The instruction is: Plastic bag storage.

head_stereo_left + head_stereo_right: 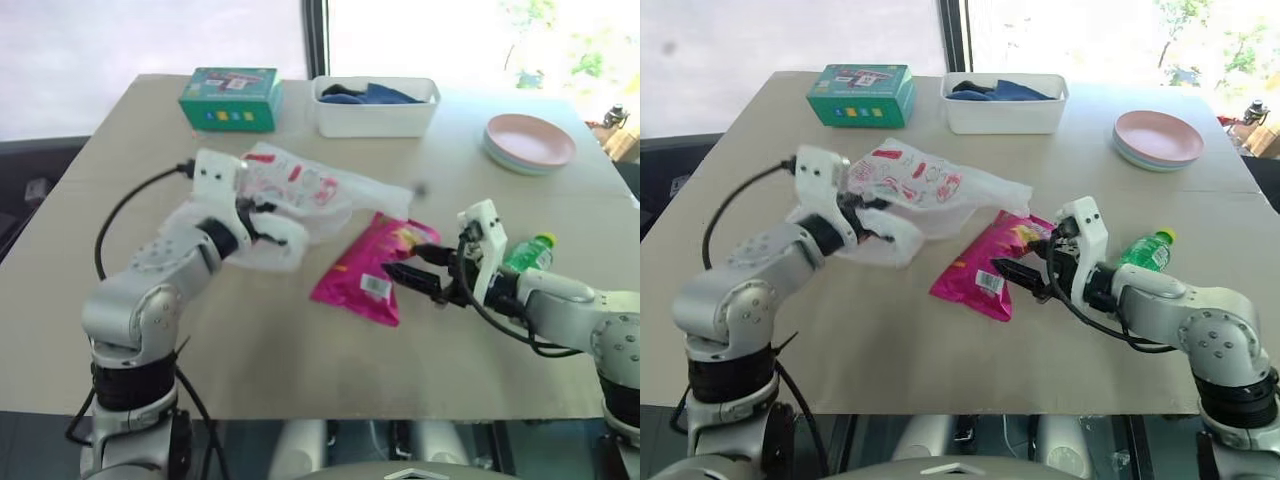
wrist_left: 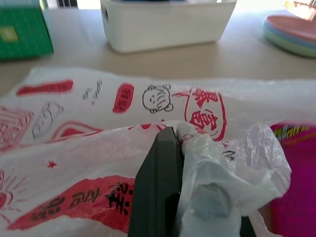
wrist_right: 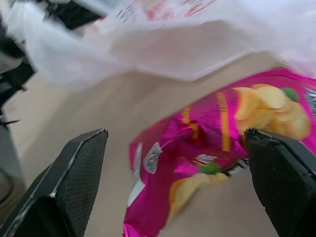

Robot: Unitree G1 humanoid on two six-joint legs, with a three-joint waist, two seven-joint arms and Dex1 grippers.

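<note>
The plastic bag (image 1: 920,190) is pinched in the closed jaws of the left gripper (image 1: 883,228) above the counter (image 1: 890,340), while the right gripper (image 1: 1023,277) is held with jaws wide over the pink snack packet (image 1: 985,265) beside it.

Translucent white plastic bag (image 1: 925,190) with red print, crumpled, mid-table, one end lifted

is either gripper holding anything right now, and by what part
The left gripper is shut on a bunched fold at the near edge of the plastic bag. The right gripper is open over the pink snack packet, holding nothing.
</note>
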